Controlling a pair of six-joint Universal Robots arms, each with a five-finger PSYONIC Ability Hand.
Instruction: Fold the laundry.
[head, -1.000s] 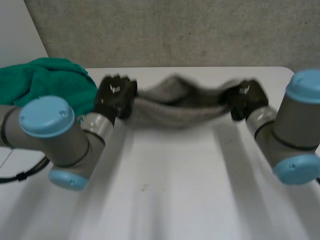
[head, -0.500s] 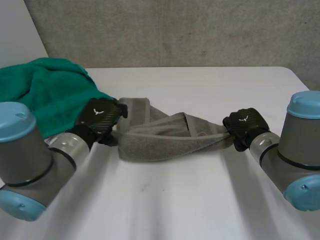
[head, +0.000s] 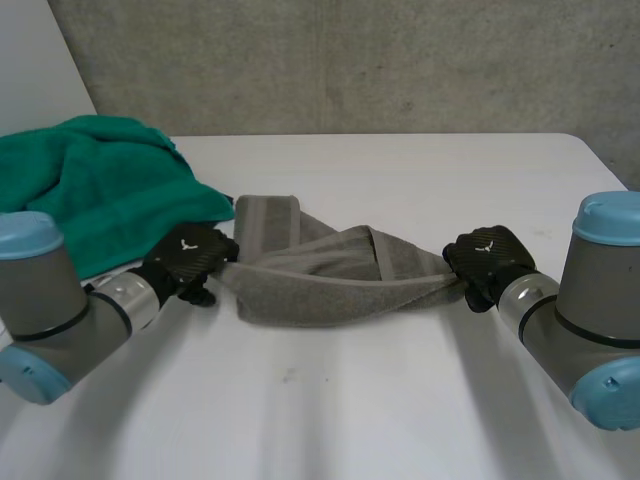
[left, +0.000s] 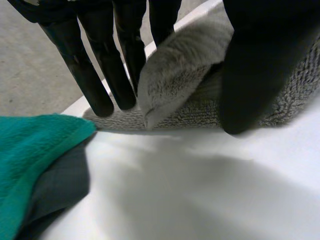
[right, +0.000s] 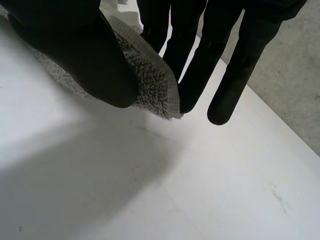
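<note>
While both hands pinch the grey towel (head: 330, 275), it lies stretched across the middle of the table (head: 400, 400), twisted along its length, with a banded flap turned up near its left end. The left hand (head: 190, 258) holds the left end, a fold of pile clamped between the thumb and straight fingers (left: 95, 65). The right hand (head: 487, 262) holds the right end, a hemmed corner nipped between the thumb and fingers (right: 200, 55). A green towel (head: 95, 190) is heaped just beside the left hand and the flap; I cannot tell whether the two cloths touch.

The step in hand looks like spreading the towel flat before folding. To do it well, I judge the hands should keep both pinches firm, pull evenly apart to work out the twist, and lay the cloth clear of the green heap so no edge lands doubled under.

A second ago the towel hung sagging in the air between raised hands farther back; now it rests on the table. Since half a second ago the left hand has drawn lower and nearer the robot, while the right has hardly shifted.
</note>
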